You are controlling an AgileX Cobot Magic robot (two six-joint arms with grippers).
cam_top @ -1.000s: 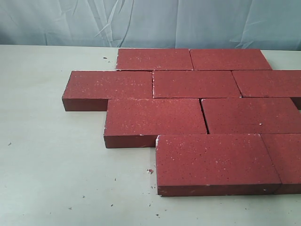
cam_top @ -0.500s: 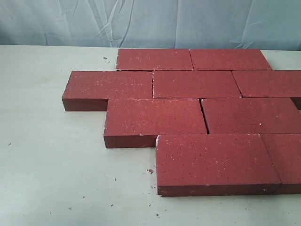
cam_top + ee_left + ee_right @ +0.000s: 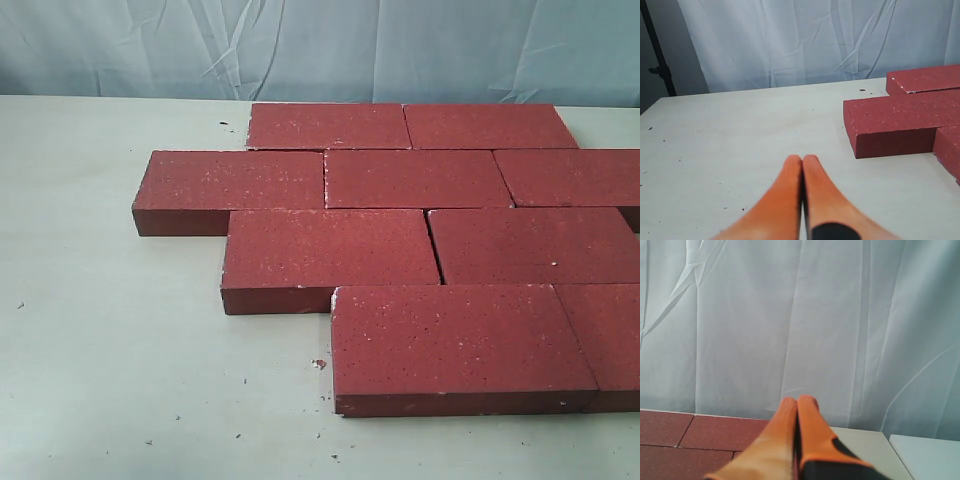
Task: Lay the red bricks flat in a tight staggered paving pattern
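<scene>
Left claw (image 3: pixel 802 160) is hanging low over bare table (image 3: pixel 730 130) with its orange fingers pinched together and nothing between them, near the end of the red bricks (image 3: pixel 420 240) but not touching any. Right claw (image 3: pixel 797 401) is doing the same thing: fingers pressed shut, empty, pointing toward the curtain (image 3: pixel 840 315) with the paving showing under it. Honestly nothing is changing here. Comparing with the last second of exterior footage, I'm not seeing a single brick shift, and neither arm is showing in that view. So I'm reading this as the job basically being done: nine bricks are lying flat in four rows, joints offset row to row, mostly butted tight, with just a thin slanted seam showing between the two in the third row. The right end is running out of frame, so I can't vouch for that edge. The table is pale and matte, with little crumbs (image 3: pixel 319 364) scattered near the front brick. The wrinkled white curtain is covering the back, and a dark stand (image 3: pixel 655 55) is poking up beside it.
</scene>
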